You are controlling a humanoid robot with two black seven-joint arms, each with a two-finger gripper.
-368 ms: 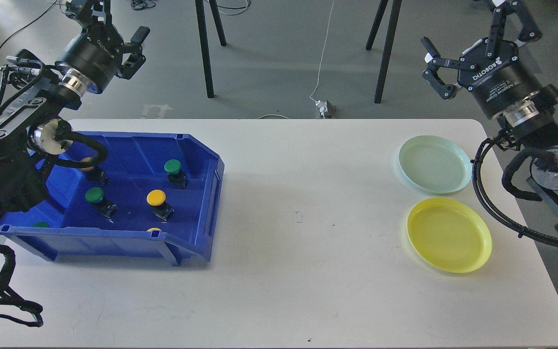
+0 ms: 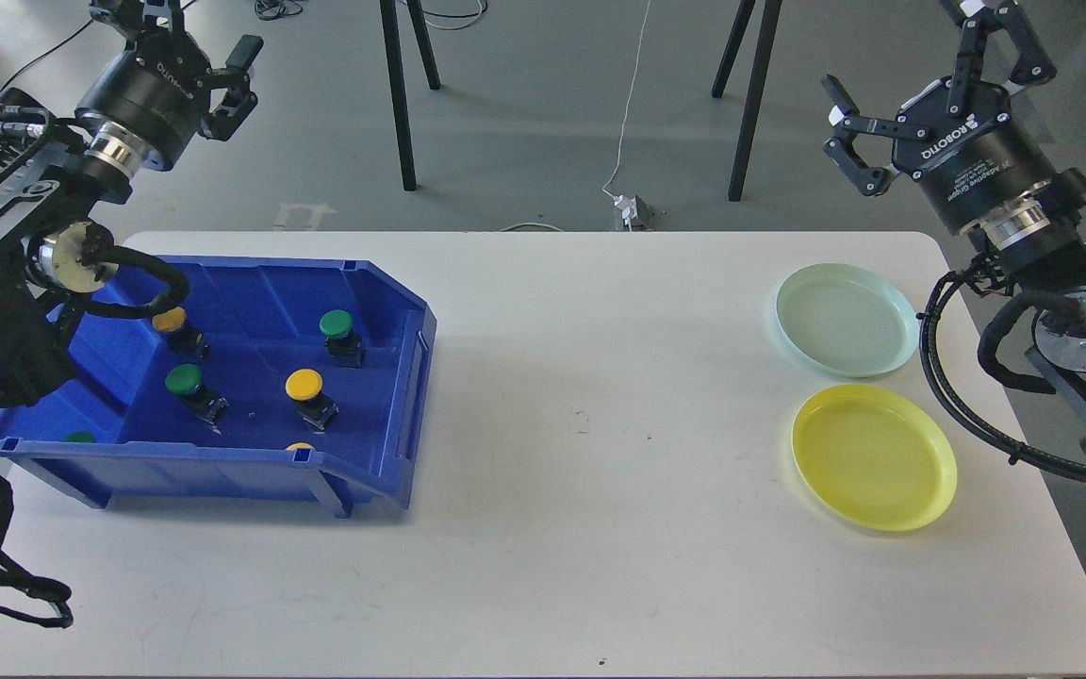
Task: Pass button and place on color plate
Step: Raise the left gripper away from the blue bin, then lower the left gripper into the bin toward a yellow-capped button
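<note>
A blue bin (image 2: 383, 339) on the table's left holds several buttons: a green one (image 2: 337, 325), a yellow one (image 2: 304, 385), another green (image 2: 185, 380) and another yellow (image 2: 169, 320). On the right lie a pale green plate (image 2: 847, 319) and a yellow plate (image 2: 874, 456), both bare. My left gripper (image 2: 187, 28) is raised beyond the bin's far left corner, open and empty. My right gripper (image 2: 920, 75) hangs open above and behind the pale green plate, with nothing in it.
The white table (image 2: 581, 490) spans the view, with bare surface between bin and plates. Black stand legs (image 2: 399, 94) and a white cable with a plug (image 2: 633, 209) are on the floor behind the table.
</note>
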